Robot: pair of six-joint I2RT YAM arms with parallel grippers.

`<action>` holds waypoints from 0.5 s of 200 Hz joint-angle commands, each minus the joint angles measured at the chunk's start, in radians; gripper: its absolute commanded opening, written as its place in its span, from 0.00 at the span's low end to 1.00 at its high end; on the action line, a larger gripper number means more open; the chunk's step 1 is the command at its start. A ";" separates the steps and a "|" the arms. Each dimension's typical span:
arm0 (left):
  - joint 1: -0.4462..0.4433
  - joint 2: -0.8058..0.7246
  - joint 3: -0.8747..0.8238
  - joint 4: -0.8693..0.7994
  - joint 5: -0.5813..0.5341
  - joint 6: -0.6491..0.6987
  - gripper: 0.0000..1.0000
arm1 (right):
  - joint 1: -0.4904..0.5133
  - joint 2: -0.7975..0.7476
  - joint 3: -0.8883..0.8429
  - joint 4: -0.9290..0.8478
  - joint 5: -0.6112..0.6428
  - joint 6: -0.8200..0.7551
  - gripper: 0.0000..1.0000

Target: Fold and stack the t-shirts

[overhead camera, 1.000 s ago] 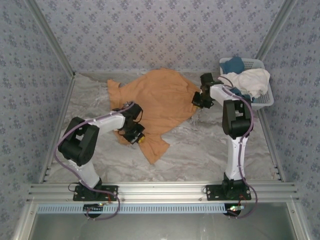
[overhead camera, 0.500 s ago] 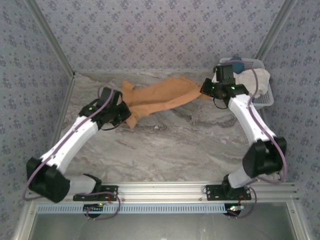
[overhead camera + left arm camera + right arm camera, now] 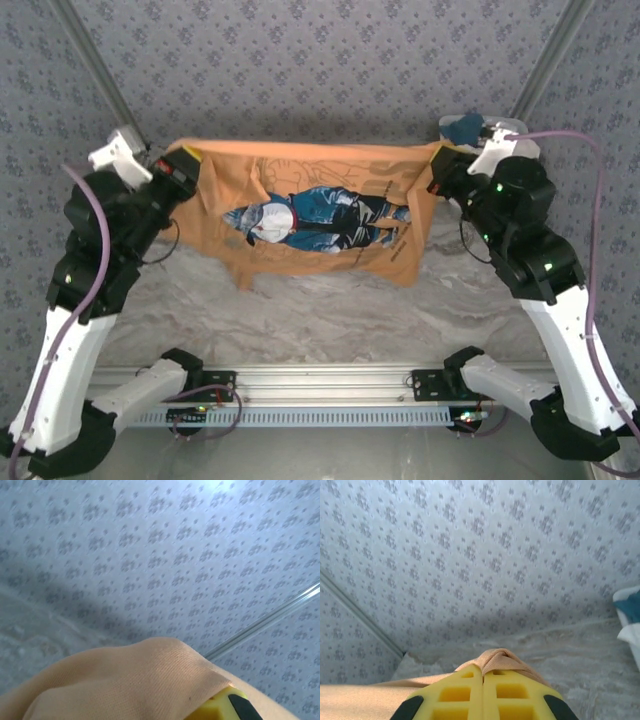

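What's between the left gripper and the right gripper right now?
In the top view, the orange-tan cloth t-shirt with a blue-and-white figure print stretches between the left gripper and right gripper.

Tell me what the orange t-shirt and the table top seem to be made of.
The orange t-shirt: soft matte cloth, likely cotton; it hangs in folds and shows fine weave. The table top: grey-veined marble look, perhaps only a printed sheet; dull sheen.

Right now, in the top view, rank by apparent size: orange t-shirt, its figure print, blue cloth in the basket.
Largest: orange t-shirt, though held up nearer the camera
Then: figure print
Smallest: blue cloth, partly hidden
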State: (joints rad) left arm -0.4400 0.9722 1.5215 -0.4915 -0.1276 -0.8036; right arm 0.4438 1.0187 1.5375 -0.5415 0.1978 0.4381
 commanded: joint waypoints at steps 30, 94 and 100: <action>0.159 0.463 0.200 0.018 0.098 -0.065 0.00 | -0.216 0.395 0.165 -0.007 -0.127 0.057 0.00; 0.256 1.040 0.675 -0.294 0.234 0.049 0.60 | -0.321 0.970 0.574 -0.220 -0.304 0.057 0.47; 0.256 1.029 0.651 -0.314 0.226 0.057 0.61 | -0.317 0.954 0.534 -0.203 -0.295 0.062 0.48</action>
State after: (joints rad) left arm -0.1722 2.0514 2.0880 -0.5938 0.0898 -0.8219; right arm 0.1261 2.0289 2.0609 -0.6338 -0.0574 0.4908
